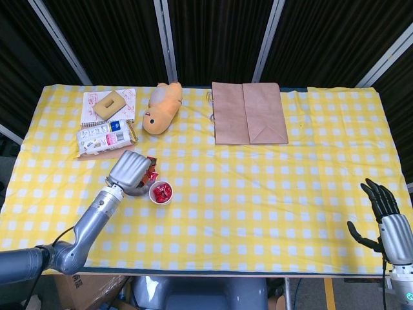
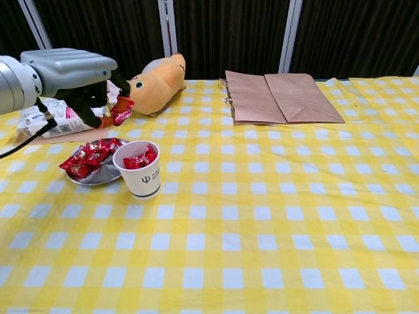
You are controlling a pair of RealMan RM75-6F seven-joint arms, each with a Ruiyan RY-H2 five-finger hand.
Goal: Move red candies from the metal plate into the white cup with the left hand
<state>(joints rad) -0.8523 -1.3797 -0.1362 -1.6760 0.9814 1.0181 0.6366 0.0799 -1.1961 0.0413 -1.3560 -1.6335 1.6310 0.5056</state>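
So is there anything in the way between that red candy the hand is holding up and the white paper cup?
Nothing visible blocks it. The left hand pinches a red wrapped candy in the air above the round metal plate, and the white paper cup stands open just beside the plate, already holding some candies.
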